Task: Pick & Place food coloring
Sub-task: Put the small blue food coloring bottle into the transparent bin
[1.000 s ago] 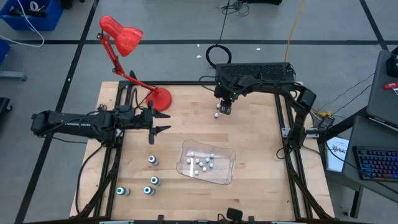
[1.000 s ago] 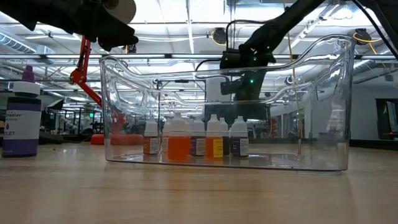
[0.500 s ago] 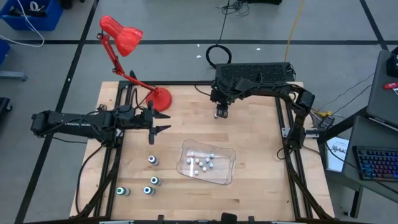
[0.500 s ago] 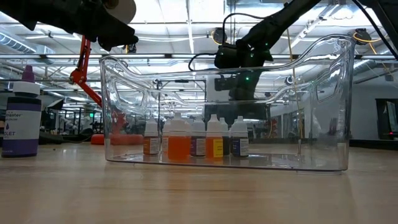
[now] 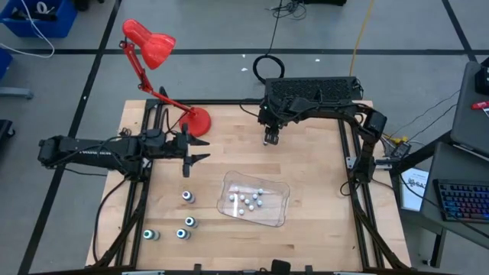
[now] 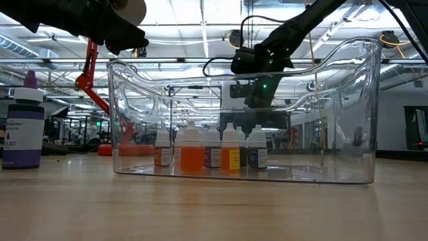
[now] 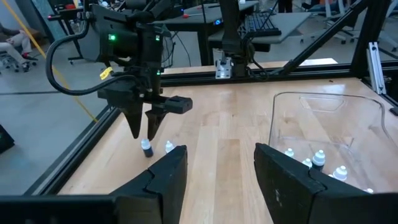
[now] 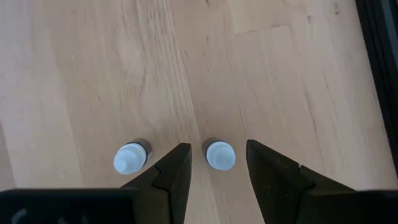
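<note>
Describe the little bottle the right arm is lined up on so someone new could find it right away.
Start at the red lamp's base at the table's far edge and look across to the right tool. Two tiny white-capped bottles stand on bare wood beneath it. The target bottle sits between the tool's open fingers; its neighbour stands just outside them.

A red desk lamp (image 5: 153, 57) stands with its base (image 5: 199, 121) on the wooden table (image 5: 306, 176), near the far left corner. A clear plastic tray (image 5: 279, 206) sits near the table's middle. Off the table's right side are a keyboard (image 5: 464, 200) and papers (image 5: 416, 187), and a blue bin (image 5: 38, 17) sits on the floor at far left.
</note>
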`<move>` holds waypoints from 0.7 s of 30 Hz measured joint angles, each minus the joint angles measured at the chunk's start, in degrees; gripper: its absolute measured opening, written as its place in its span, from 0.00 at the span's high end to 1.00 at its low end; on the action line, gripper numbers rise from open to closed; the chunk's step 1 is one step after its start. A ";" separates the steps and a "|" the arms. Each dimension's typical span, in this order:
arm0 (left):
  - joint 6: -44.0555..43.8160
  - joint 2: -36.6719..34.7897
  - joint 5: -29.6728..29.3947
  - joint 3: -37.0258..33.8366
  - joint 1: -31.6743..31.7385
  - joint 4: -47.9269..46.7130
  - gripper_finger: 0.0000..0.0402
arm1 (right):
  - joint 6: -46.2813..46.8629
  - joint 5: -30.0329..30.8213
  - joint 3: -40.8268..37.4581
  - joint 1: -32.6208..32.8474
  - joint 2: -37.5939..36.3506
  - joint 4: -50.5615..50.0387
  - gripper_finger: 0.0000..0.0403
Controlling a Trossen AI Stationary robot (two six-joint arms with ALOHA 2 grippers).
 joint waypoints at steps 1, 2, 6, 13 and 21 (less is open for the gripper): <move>0.00 0.00 0.00 0.00 0.00 0.00 0.54 | 0.03 0.00 0.00 0.00 0.27 0.05 0.65; 0.00 0.00 0.00 0.00 0.00 0.00 0.54 | 0.01 0.00 0.00 0.00 0.67 0.22 0.65; 0.17 0.00 -0.02 0.00 0.00 0.02 0.54 | -0.19 -0.04 -0.02 0.00 2.68 0.34 0.65; 0.17 0.02 -0.02 0.00 0.00 0.00 0.54 | -1.22 0.05 -0.07 0.00 3.88 0.84 0.65; 0.18 0.02 -0.02 0.00 0.00 0.02 0.54 | -1.44 0.46 -0.07 0.00 3.61 0.01 0.65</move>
